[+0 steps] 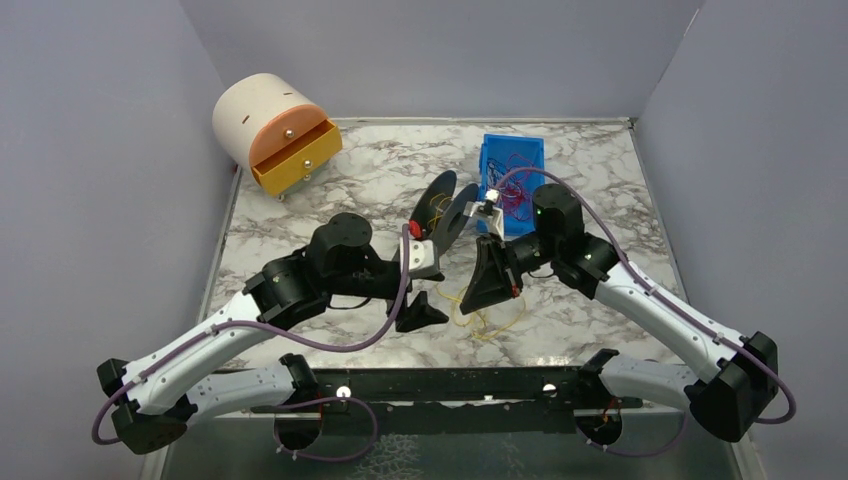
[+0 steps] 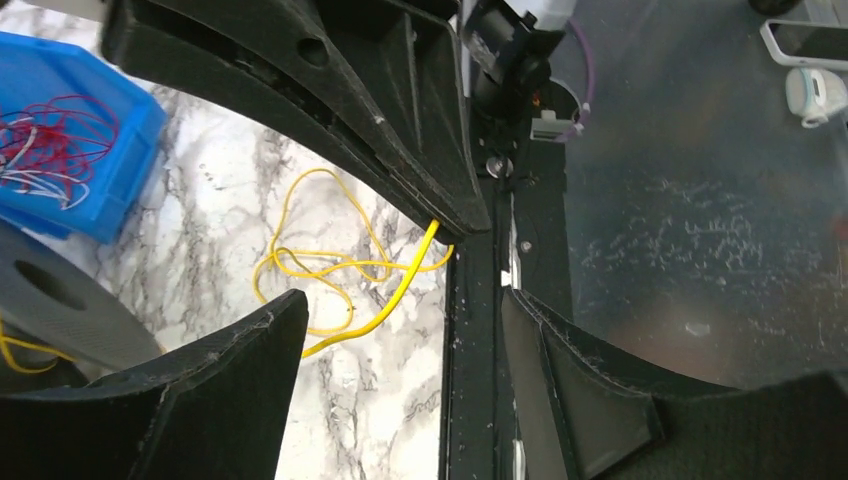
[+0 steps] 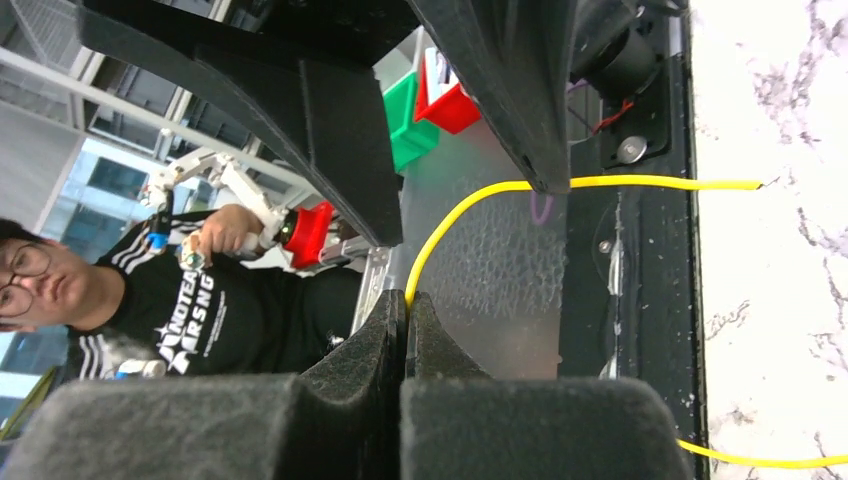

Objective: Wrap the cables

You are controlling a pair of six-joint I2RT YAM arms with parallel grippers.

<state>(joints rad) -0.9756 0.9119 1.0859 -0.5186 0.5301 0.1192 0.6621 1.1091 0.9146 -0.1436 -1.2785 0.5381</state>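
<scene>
Cream drum cabinet (image 1: 262,118) with open orange drawer (image 1: 297,158), marble table (image 1: 380,180)

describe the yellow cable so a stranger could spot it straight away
On the marble table, look at the middle, toward the near edge. A thin yellow cable lies there in loose loops, one stretch pinched in the shut right gripper. The red wires, by contrast, sit tangled in the blue bin farther back.
</scene>
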